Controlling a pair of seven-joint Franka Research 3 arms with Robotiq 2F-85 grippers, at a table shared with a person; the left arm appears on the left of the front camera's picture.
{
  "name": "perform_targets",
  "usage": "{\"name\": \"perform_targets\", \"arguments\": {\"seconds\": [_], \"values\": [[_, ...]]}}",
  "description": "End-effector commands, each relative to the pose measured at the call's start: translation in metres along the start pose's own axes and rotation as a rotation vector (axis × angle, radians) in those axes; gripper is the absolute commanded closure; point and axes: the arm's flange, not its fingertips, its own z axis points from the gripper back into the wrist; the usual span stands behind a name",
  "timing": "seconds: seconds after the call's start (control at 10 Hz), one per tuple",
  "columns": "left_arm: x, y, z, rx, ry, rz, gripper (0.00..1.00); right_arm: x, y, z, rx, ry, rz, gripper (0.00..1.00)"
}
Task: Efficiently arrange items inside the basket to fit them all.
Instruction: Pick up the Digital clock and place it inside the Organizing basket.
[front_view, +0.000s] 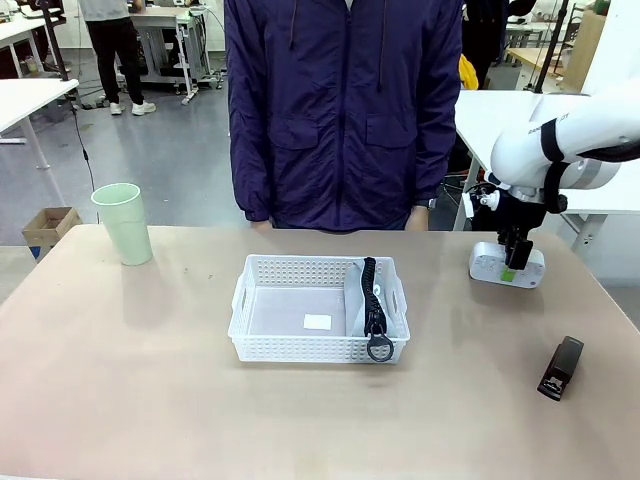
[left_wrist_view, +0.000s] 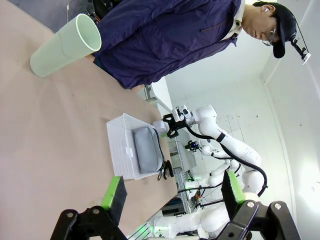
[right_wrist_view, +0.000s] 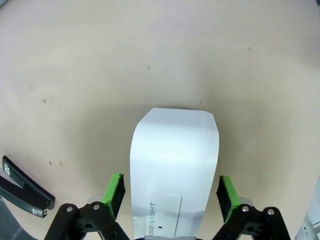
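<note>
Front view: the right gripper stands upright over the box on the table, well to the right of the basket. The pouch stands on edge against the basket's right end, the cup is upright far left, and the stapler lies near right, both outside the basket. The black fingers cover the box's middle, so contact cannot be read here. A pale patch on the basket floor may be a label. A person stands at the far edge.

Left wrist view: the left gripper is spread wide with nothing between its pads. The basket, pouch and cup lie ahead, small and tilted.

Right wrist view: the green pads flank the box's long sides. Neither touches and each shows a narrow gap, so the grip is not yet closed. The grip is probably best made square on both flanks, followed by a straight lift. The box would then go flat on the free floor beside the pouch, leaving room for the stapler and cup. The box's near end and its print are cut off at the bottom, as is the stapler at the left edge.
</note>
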Motion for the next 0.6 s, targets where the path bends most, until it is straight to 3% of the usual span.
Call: {"name": "perform_targets", "arguments": {"seconds": [0.0,0.1,0.3,0.4,0.5], "values": [[-0.0001,-0.0012,-0.0007,-0.021,-0.010,-0.019,0.00,0.0048,-0.0064,0.0016,-0.038,0.019,-0.007,0.57],[-0.0001,-0.0012,-0.0007,-0.021,-0.010,-0.019,0.00,0.0051,-0.0061,0.0016,-0.039,0.017,-0.010,1.00],[-0.0001,-0.0012,-0.0007,-0.021,-0.010,-0.019,0.00,0.0050,-0.0055,0.0015,-0.036,0.022,-0.015,1.00],[-0.0001,-0.0012,-0.0007,-0.021,-0.010,-0.019,0.00,0.0052,-0.0056,0.0013,-0.037,0.028,-0.018,0.84],[-0.0001,-0.0012,-0.0007,-0.021,-0.010,-0.019,0.00,0.0049,-0.0052,0.0012,-0.034,0.029,-0.022,0.94]]}}
